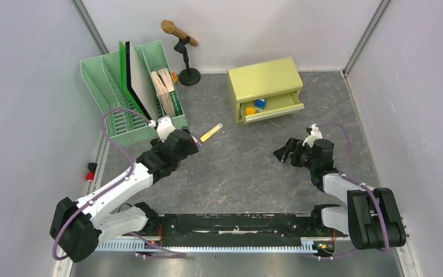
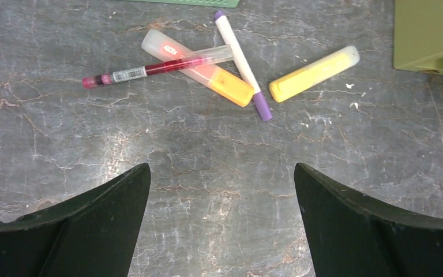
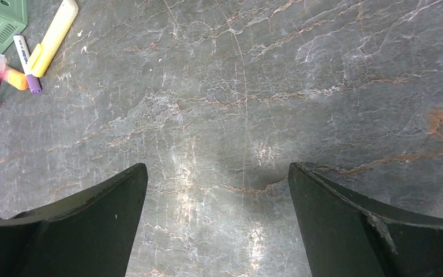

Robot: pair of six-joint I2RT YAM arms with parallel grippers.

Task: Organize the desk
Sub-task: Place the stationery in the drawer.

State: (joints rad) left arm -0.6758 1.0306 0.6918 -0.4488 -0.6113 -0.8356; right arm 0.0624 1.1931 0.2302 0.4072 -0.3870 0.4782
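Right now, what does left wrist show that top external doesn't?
Left wrist only: slim red pen, frosted orange highlighter, most of the white purple-tipped marker; the left arm covers them from above. Top external only: brown microphone on black stand, open drawer holding blue and orange items. Shared: yellow highlighter, yellow-green cabinet, grey stone-patterned desk.

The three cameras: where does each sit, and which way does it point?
Top external: above and behind the arms, looking down on the desk; both arms show.
Left wrist: on the left arm, facing four pens; open left claw below.
Right wrist: on the right arm, facing the desk; open right claw below.
Shared: all see the yellow highlighter.
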